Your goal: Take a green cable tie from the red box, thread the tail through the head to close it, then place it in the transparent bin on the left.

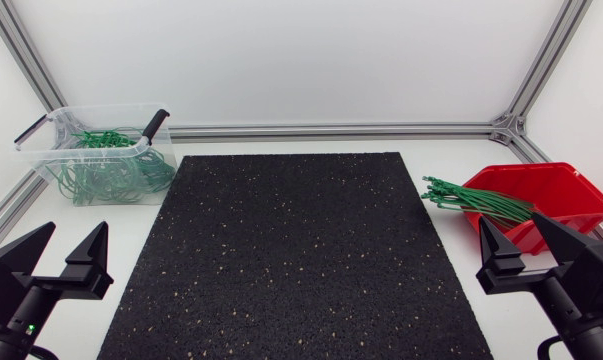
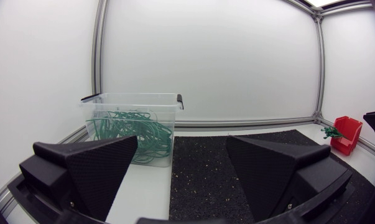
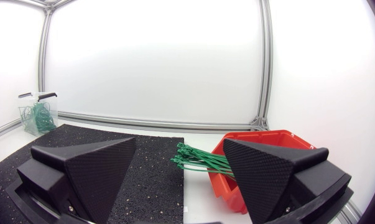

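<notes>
On the table: one mat point(image 1: 291, 250), one red box point(image 1: 573, 190) with a tie bundle point(image 1: 471, 200), one bin point(image 1: 43, 142) of looped ties point(image 1: 106, 178); left gripper point(image 1: 76, 228) and right gripper point(image 1: 510, 220) both gape empty.

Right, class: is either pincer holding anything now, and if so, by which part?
Nothing is held. The left pincer and the right pincer stand open and empty; the green cable ties rest in the red box.

A black mat point(image 1: 291, 260) is flecked with pale specks. Green cable ties point(image 1: 478, 201) are seen in a red box point(image 1: 571, 195). More green ties point(image 1: 106, 178) are seen in a clear bin point(image 1: 101, 109) fitted with black handles point(image 1: 156, 123). The table point(image 1: 461, 250) is white.
</notes>
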Controlling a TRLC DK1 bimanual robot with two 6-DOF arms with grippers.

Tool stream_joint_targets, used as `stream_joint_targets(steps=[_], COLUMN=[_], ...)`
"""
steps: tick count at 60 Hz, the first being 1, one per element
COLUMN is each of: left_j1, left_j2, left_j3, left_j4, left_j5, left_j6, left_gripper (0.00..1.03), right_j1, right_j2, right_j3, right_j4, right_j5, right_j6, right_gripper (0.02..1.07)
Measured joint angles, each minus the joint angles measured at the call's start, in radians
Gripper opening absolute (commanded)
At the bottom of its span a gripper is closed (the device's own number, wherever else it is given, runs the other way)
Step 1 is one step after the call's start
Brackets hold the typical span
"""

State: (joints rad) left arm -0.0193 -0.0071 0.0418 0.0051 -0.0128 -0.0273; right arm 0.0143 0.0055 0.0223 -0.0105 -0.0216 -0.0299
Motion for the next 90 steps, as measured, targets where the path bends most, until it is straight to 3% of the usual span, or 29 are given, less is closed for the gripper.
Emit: stream_joint_targets(steps=[31, 42, 62, 72, 81, 90], left_j1=[0.000, 0.000, 0.000, 0.000, 0.000, 0.000], left_j2=[0.000, 0.000, 0.000, 0.000, 0.000, 0.000], left_j3=[0.000, 0.000, 0.000, 0.000, 0.000, 0.000], left_j4=[0.000, 0.000, 0.000, 0.000, 0.000, 0.000], left_j5=[0.000, 0.000, 0.000, 0.000, 0.000, 0.000], left_j6=[0.000, 0.000, 0.000, 0.000, 0.000, 0.000], left_gripper=[1.00, 1.00, 1.00, 1.00, 1.00, 1.00], right_j1=[0.005, 0.006, -0.010, -0.010, -0.021, -0.101], right_j2=[0.000, 0.051, 0.358, 0.507, 0.693, 0.886], right_j3=[0.077, 0.194, 0.532, 0.686, 0.850, 0.953], right_j4=[-0.074, -0.135, -0.292, -0.416, -0.597, -0.682], right_j5=[-0.005, -0.007, -0.016, -0.034, -0.039, -0.162], right_j6=[0.000, 0.000, -0.014, -0.134, -0.381, -0.541], right_gripper=[1.04, 1.04, 1.04, 1.03, 1.03, 1.03])
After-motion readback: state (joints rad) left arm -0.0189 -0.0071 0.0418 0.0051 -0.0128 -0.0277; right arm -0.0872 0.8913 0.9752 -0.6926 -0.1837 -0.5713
